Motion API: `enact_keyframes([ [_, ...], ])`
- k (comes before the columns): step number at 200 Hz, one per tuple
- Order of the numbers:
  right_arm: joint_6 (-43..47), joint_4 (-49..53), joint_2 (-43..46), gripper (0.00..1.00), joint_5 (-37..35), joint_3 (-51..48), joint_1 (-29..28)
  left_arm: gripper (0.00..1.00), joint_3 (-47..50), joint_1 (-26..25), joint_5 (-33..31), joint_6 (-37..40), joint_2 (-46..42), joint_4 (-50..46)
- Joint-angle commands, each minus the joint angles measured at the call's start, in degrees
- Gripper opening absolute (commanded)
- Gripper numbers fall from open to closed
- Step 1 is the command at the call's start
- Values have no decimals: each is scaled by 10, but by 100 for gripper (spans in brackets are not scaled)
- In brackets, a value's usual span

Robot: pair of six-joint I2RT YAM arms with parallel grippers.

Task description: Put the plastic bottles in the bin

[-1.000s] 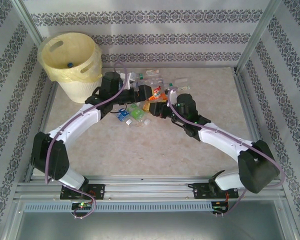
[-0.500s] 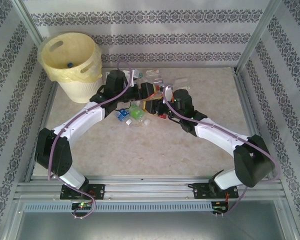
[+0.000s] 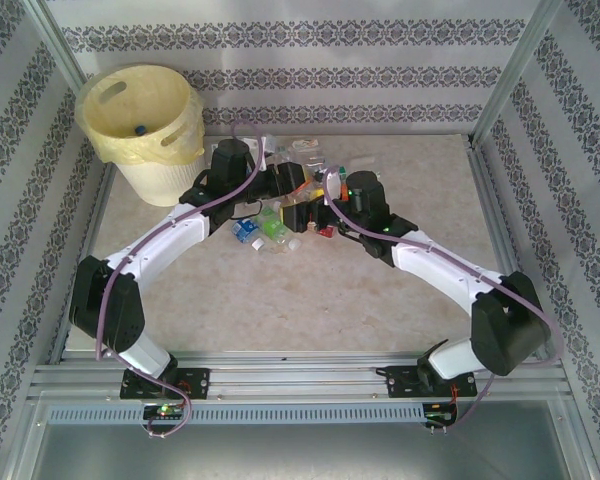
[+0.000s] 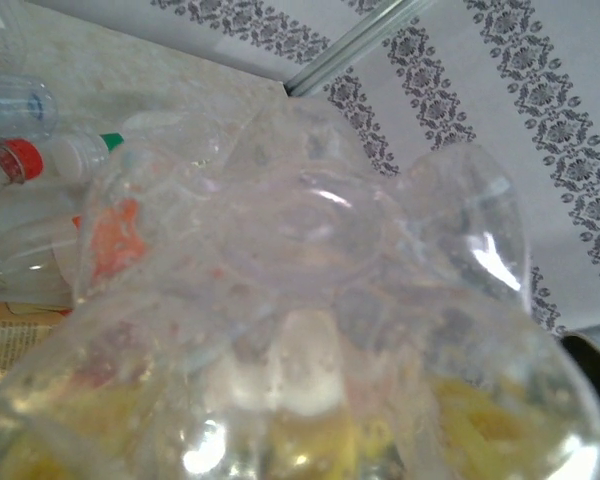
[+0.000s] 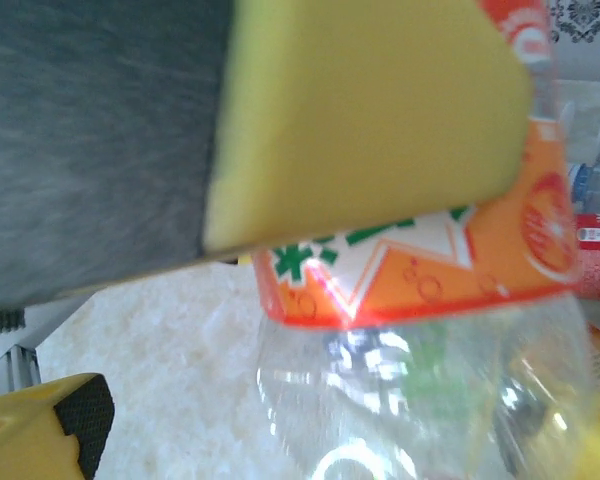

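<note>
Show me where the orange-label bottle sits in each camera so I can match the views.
Top: orange-label bottle just above picture centre.
Right wrist: orange-label bottle centre right, against the upper finger.
Left wrist: unsure; an orange patch at left, behind the clear bottle base close to the lens, may be its label.
Shared landmark: the patterned wall, along the top edge in all three.

Bare table (image 3: 310,300) lies free for you near the bases. Left arm (image 3: 170,235) and right arm (image 3: 440,270) crowd the plastic bottles (image 3: 262,230) from both sides. Bin (image 3: 158,178) mouth, far left, is unobstructed.
</note>
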State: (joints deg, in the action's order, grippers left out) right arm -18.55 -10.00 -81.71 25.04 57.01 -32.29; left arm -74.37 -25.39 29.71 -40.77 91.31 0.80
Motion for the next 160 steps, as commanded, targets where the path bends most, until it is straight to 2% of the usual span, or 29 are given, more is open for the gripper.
enact_keyframes([
  [1, 44, 19, 49, 98, -6, 16, 8, 51, -1, 10, -61, 29, -28, -6],
  [19, 48, 19, 81, 98, -55, 3, 12, 51, -22, 19, -117, 48, -34, -65],
  [39, 51, 7, 120, 98, -141, -22, 16, 51, -48, 32, -171, 71, -38, -121],
  [71, 48, -2, 169, 98, -234, -58, 28, 51, -80, 52, -235, 111, -50, -162],
  [90, 9, -10, 186, 98, -292, -77, 38, 51, -101, 60, -280, 137, -55, -170],
  [105, -28, -34, 194, 98, -312, -103, 52, 52, -113, 65, -324, 160, -62, -163],
  [129, -68, -80, 197, 98, -305, -141, 78, 52, -125, 73, -386, 205, -69, -128],
  [160, -76, -69, 198, 98, -298, -144, 93, 52, -151, 92, -463, 288, -65, -72],
])
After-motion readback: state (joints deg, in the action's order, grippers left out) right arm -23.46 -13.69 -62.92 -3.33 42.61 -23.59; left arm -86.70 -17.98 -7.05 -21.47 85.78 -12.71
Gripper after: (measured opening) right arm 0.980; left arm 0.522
